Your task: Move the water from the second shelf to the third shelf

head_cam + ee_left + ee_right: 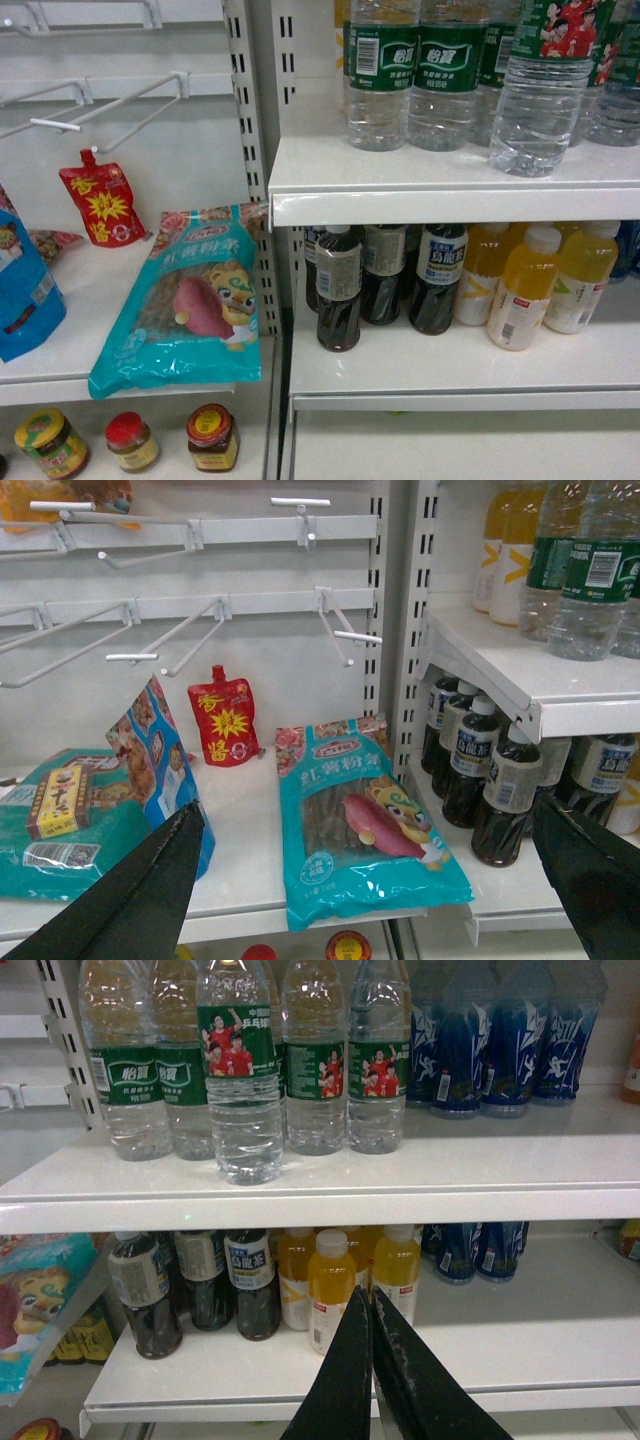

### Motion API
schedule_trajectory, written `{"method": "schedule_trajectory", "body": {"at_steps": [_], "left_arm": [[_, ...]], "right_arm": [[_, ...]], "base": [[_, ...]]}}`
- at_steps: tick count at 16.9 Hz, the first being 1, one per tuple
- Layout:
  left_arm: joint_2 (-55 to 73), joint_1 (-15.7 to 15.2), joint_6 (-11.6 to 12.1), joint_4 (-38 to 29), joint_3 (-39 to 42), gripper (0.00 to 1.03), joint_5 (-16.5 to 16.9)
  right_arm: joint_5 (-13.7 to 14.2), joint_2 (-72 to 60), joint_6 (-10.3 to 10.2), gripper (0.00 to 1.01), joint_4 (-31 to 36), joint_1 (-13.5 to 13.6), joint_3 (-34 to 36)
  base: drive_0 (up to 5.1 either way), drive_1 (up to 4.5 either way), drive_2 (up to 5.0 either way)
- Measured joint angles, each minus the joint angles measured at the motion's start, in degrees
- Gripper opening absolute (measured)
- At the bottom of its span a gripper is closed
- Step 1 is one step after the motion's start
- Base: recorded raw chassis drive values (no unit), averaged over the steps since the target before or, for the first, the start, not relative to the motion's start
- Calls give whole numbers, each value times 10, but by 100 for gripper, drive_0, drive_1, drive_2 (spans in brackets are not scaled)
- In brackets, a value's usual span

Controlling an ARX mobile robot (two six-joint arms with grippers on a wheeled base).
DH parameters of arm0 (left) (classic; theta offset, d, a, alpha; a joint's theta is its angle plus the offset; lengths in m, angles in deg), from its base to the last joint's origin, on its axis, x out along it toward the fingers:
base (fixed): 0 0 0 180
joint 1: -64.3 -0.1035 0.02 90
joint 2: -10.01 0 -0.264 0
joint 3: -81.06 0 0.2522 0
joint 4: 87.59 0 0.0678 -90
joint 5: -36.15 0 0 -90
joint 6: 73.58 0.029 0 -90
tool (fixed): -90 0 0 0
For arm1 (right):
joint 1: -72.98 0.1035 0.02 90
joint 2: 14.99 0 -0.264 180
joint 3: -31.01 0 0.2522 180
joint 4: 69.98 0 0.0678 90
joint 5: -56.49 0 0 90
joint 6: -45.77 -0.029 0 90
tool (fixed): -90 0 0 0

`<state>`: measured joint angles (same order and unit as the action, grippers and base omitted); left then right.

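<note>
One water bottle [540, 110], clear and ribbed with a green label showing people in red shirts, stands alone at the front of the upper white shelf [450, 190]. The right wrist view shows the same bottle [240, 1110] ahead of a row of similar water bottles [320, 1070]. My right gripper [372, 1305] is shut and empty, hanging below that shelf in front of the yellow juice bottles. My left gripper [367, 805] is wide open, empty, facing the left bay. Neither gripper shows in the head view.
Dark tea bottles [340, 290] and yellow juice bottles [525, 290] fill the shelf below the water. Blue drink bottles [500, 1040] stand right of the water. A teal snack bag [190, 300] overhangs the left bay's shelf edge, near a red pouch [100, 205], wire hooks [110, 100] and jars [210, 437].
</note>
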<state>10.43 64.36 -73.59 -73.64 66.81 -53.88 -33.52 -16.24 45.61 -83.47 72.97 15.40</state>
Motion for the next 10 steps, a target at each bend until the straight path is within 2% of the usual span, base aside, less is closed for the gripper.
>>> {"method": "schedule_trajectory", "body": {"at_steps": [8, 9, 10], "left_arm": [[0, 0, 0, 0, 0, 98, 0], [0, 0, 0, 0, 0, 98, 0], [0, 0, 0, 0, 0, 98, 0]], "right_arm": [[0, 10, 0, 2, -5, 0, 11], [0, 10, 0, 9, -5, 0, 11], [0, 10, 0, 22, -5, 0, 11]], "base": [[0, 0, 0], [0, 0, 0], [0, 0, 0]]}}
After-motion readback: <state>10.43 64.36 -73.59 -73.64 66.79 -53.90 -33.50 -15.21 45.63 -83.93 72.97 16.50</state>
